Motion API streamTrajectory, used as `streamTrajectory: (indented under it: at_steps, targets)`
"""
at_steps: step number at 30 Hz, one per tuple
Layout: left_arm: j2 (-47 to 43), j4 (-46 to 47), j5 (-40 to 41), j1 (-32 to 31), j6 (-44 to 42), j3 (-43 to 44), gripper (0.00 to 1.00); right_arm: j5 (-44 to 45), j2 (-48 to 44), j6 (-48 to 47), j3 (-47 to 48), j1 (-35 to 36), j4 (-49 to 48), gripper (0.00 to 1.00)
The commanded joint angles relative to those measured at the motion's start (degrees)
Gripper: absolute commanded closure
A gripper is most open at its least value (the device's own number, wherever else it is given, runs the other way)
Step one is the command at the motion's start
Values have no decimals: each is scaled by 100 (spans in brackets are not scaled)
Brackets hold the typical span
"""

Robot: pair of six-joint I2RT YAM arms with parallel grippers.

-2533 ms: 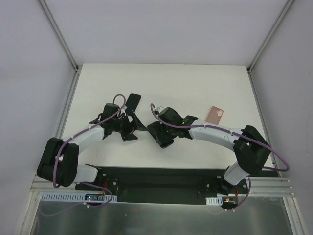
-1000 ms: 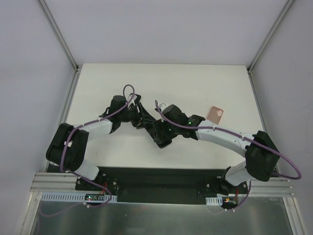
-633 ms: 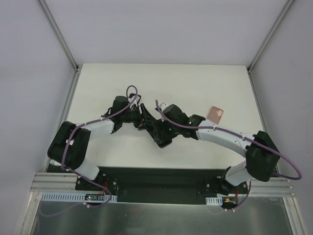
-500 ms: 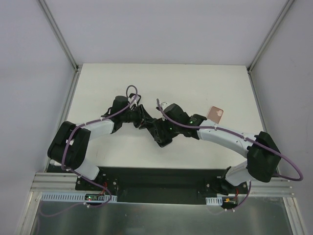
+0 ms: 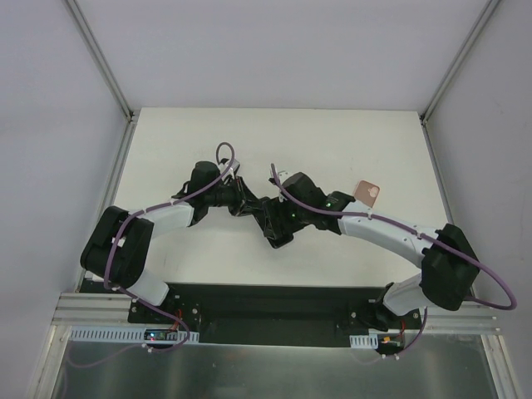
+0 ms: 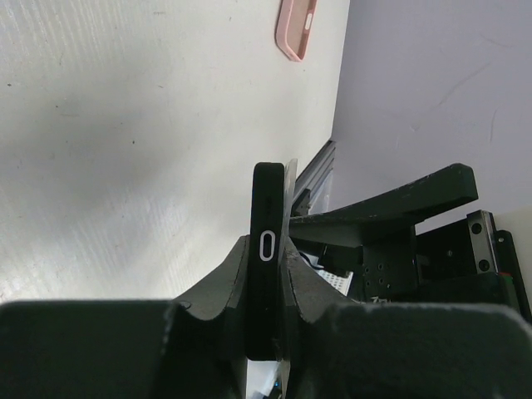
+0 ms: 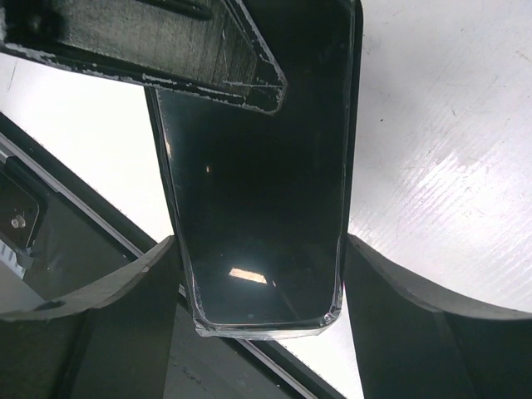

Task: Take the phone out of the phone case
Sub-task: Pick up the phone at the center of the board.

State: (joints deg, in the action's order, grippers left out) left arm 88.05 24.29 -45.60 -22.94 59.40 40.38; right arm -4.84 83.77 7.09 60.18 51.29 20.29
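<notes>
Worktop: a white flat worktop [image 5: 332,141]; both arms reach in and meet near its middle.
Phone: a black glossy phone [image 7: 258,183] sits between the two arms at that meeting point, caught from both sides.
Phone, left wrist view: seen edge-on [image 6: 268,208], with an oval slot in the end facing the camera.
Phone, right wrist view: the dark reflective face is turned to the camera, with a thin clear rim around it.
Left fingers: the left fingers [image 6: 224,287] are drawn in narrow, pressing on the phone's two flat faces at one end.
Right fingers: the right fingers [image 7: 125,287] are spread wide, one against each long edge of the phone, holding it across its width.
Overlap: one left finger lies over the phone's far end in the right wrist view.
Case: a pink soft phone case [image 5: 366,193] lies flat on the worktop beside the right arm, apart from the phone and from both sets of fingers.
Black shell on the phone: cannot tell.
</notes>
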Motion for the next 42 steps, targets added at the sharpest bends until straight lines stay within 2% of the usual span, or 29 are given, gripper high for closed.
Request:
streamTrajectory:
  at_steps: [1,3,4,5,6,9,16,21,32,42]
  targets:
    - [-244,-82,52,-62,-121,180,100,27,-220,38,187,-66,-149,87]
    - [-314,-161,104,-62,-165,207,100,-34,-255,29,187,-84,-140,72]
    - [-332,-231,122,-53,-217,233,100,-52,-264,20,187,-119,-131,47]
    - [-359,-267,122,-53,-235,242,100,-69,-290,20,204,-128,-105,36]
    - [-394,-293,122,-53,-262,251,100,-70,-343,20,222,-171,-61,17]
    - [-464,-416,105,-27,-367,304,100,-52,-553,-41,266,-268,88,2]
    - [-570,-417,-325,140,-534,313,100,-201,-1300,-164,187,-777,326,0]
    - [-570,100,-739,202,-306,251,100,-202,-1433,-252,-59,-1147,370,4]
    - [-517,778,-1108,220,335,277,100,-157,-1152,-323,-411,-778,344,7]
    - [-534,928,-1196,220,546,251,100,36,-1020,-305,-385,-752,291,8]
